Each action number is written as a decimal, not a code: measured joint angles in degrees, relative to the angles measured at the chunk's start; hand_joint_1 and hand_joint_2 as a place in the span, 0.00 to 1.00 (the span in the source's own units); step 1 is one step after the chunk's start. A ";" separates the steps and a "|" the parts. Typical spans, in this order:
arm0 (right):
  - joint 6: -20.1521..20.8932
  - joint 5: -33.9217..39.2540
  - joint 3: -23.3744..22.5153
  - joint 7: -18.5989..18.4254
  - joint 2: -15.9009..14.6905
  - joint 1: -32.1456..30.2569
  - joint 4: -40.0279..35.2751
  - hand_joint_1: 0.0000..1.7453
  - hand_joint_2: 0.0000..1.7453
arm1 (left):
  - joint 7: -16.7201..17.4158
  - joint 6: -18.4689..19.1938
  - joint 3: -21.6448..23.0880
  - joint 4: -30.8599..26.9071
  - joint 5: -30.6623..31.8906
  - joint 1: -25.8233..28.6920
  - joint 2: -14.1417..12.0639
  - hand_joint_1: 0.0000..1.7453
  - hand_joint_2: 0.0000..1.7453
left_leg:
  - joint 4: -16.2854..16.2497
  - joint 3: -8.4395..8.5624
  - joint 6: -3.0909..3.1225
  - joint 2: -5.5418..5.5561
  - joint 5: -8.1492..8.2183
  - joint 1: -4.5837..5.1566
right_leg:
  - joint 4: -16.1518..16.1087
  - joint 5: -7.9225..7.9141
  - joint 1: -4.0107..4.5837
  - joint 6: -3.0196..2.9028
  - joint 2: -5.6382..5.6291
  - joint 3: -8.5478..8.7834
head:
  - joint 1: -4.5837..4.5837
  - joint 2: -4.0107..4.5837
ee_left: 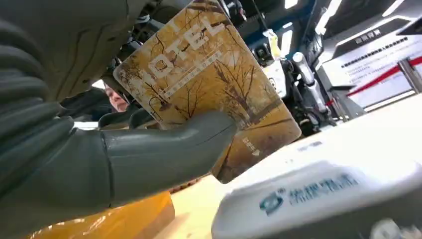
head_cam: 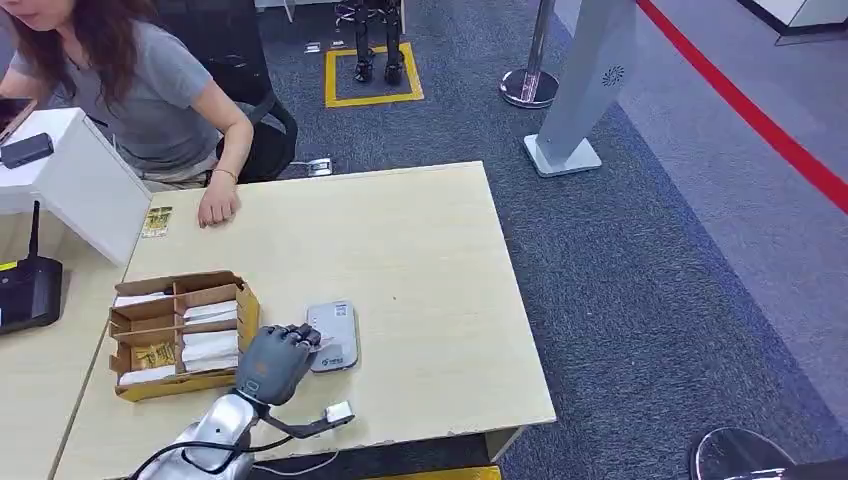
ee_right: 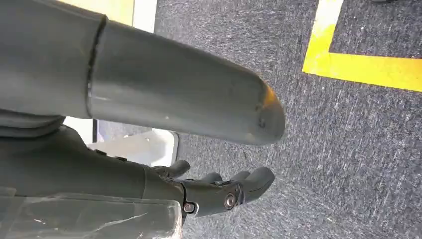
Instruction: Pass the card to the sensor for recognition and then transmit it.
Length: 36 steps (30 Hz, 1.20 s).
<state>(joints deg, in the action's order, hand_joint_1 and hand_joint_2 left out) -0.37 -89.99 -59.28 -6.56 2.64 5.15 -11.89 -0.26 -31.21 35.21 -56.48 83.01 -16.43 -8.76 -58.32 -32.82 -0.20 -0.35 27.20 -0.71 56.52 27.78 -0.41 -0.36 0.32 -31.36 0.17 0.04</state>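
While gripping the card (ee_left: 209, 84) between thumb and fingers, left hand (head_cam: 277, 360) hovering right at the near-left edge of the sensor (head_cam: 333, 336) on the table (head_cam: 430, 260). Card showing a golden tree print with hotel lettering in the left wrist view, tilted, lower corner hanging just above the white reader housing; contact between them — cannot tell. Sensor lying flat, just beside the cardboard box (head_cam: 182, 335), which is holding more cards in its compartments. Right hand (ee_right: 219, 191) hanging over grey carpet (ee_right: 348, 149) with a yellow floor line (ee_right: 363, 67), thumb (ee_right: 184, 102) stretched out, dark fingers (ee_right: 249, 181) lightly curled and apart, holding nothing. Person in a grey top (head_cam: 140, 90) sitting at the far-left side, one hand (head_cam: 217, 206) resting flat on the tabletop, next to a small card (head_cam: 156, 222) lying there. Black device (head_cam: 28, 290) sitting at the left edge on the adjoining desk.
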 joint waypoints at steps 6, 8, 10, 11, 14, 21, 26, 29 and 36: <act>0.00 0.11 0.24 0.00 0.00 0.28 0.00 0.00 0.00 | -1.07 0.94 0.98 0.90 -1.81 -0.52 0.07 1.00 1.00 | 0.00 0.00 0.00 0.01 0.00 0.00 | 0.00 0.00 0.00 0.00 0.01 0.01 | 0.00 -0.02; 0.00 0.15 0.24 0.00 0.00 0.33 0.00 0.00 0.00 | -1.42 1.31 1.14 1.03 -2.87 -0.67 0.09 1.00 1.00 | 0.00 0.00 0.00 0.01 0.00 0.00 | 0.00 0.00 0.00 0.00 0.01 0.02 | 0.00 -0.02; 0.00 0.20 0.26 0.00 0.00 0.35 0.00 0.00 0.00 | -1.86 1.49 1.40 1.14 -3.76 -0.76 0.09 1.00 1.00 | 0.00 0.00 0.00 0.01 0.00 0.00 | 0.00 0.00 0.00 0.00 0.01 0.02 | 0.00 -0.02; 0.00 0.22 0.28 0.00 0.00 0.36 0.00 0.00 0.00 | -1.90 1.46 1.49 1.16 -3.91 -0.77 0.09 1.00 1.00 | 0.00 0.01 0.00 0.01 0.00 0.00 | 0.00 0.00 0.00 0.00 0.01 0.02 | 0.00 -0.02; 0.00 0.37 0.37 0.00 0.00 0.36 0.00 0.00 0.00 | -1.88 0.81 1.77 1.16 -4.24 -0.78 0.07 1.00 1.00 | 0.00 0.01 0.01 0.01 -0.01 0.00 | 0.01 0.00 0.00 0.00 0.01 0.03 | 0.00 -0.02; -0.26 1.14 0.72 0.20 0.00 0.19 0.00 0.00 0.00 | 3.39 -4.64 1.57 -3.33 0.71 -0.49 -1.84 1.00 1.00 | 0.00 0.00 -0.01 0.02 -0.03 0.00 | 0.02 0.00 0.01 0.00 0.02 0.03 | 0.00 -0.02; -0.85 1.64 0.72 0.83 0.00 -0.20 0.02 0.00 0.00 | 4.03 -5.20 -2.96 -13.43 -0.42 1.26 -4.06 1.00 1.00 | 0.00 0.00 -0.01 0.00 -0.03 -0.01 | 0.04 0.00 0.01 -0.01 0.01 0.01 | 0.00 0.00; -1.09 1.81 0.72 0.92 0.00 -0.39 0.04 0.00 0.00 | -0.27 -5.22 -7.70 -19.53 -7.09 2.74 -4.17 1.00 1.00 | 0.00 -0.01 -0.01 0.01 -0.03 -0.01 | 0.04 0.00 0.02 -0.01 0.02 0.01 | 0.02 0.00; -1.14 2.47 0.72 0.94 0.04 -0.54 0.15 0.00 0.00 | -13.10 -4.44 -20.68 -25.92 -38.75 4.31 -1.66 1.00 1.00 | 0.00 0.01 -0.04 0.00 -0.05 -0.01 | 0.04 -0.01 0.01 -0.01 0.00 0.01 | 0.00 0.00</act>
<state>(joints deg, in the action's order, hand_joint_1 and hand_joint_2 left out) -1.51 -87.51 -58.55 -5.62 2.69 4.61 -11.74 -13.36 -35.65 14.53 -82.40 44.26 -12.12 -10.43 -58.32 -32.80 -0.24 -0.35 27.15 -0.72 56.56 27.78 -0.40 -0.37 0.32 -31.35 0.17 0.04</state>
